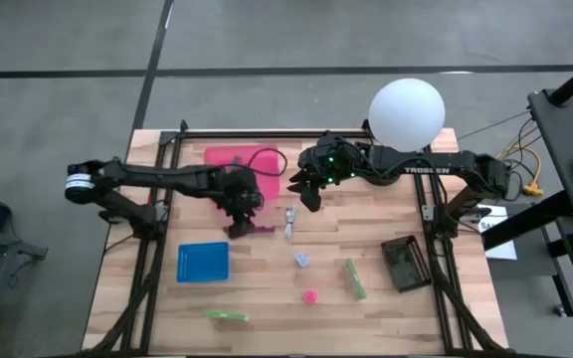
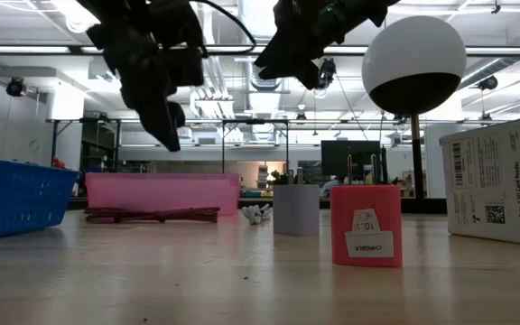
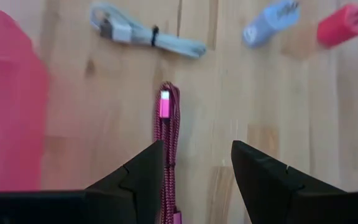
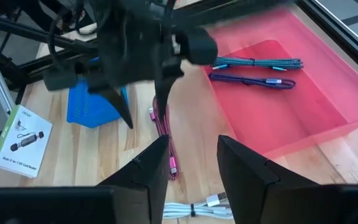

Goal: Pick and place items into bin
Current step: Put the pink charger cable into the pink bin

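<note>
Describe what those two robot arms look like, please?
Both are dark, jointed and slim. The left arm has a white band near its base; the right arm carries white lettering and small green lights by its wrist. Each ends in two black wedge-shaped fingers, with a black cable looping nearby.

Both arms are dark, almost black, with jointed segments; the left arm [image 1: 157, 179] has a white ring near its base; the right arm [image 1: 436, 164] carries white lettering and small green lights near the wrist; the fingers [image 3: 135, 177] are matte black and wedge-shaped.
</note>
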You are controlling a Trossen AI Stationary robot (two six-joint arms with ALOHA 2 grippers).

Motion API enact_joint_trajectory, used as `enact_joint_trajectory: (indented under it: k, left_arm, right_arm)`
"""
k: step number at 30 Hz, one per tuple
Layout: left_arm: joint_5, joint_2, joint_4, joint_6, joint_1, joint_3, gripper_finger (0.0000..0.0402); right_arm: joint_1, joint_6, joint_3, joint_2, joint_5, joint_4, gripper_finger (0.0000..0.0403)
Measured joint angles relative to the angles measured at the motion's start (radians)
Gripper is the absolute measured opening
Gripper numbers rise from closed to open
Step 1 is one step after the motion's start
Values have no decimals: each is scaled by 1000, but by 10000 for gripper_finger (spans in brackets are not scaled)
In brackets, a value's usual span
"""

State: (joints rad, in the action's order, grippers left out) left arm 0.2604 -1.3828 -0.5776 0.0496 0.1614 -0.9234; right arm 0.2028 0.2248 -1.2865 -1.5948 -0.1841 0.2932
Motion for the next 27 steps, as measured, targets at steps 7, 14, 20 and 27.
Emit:
enact_joint_trajectory:
  k: [7,14,20,27]
  left_arm:
    - [-19,-86,1,-14,-45,0,171]
    - [-103,-164,10,-13,-52,0,171]
    - [-102,-230,42,-13,-53,0,171]
    - [-115,-292,52,-15,-54,-2,171]
  right_arm:
    - [0,0,0,0,0,23,128]
    - [0,0,0,0,0,28,119]
    - [0,0,0,0,0,45,122]
    - [0,0,0,0,0,65,125]
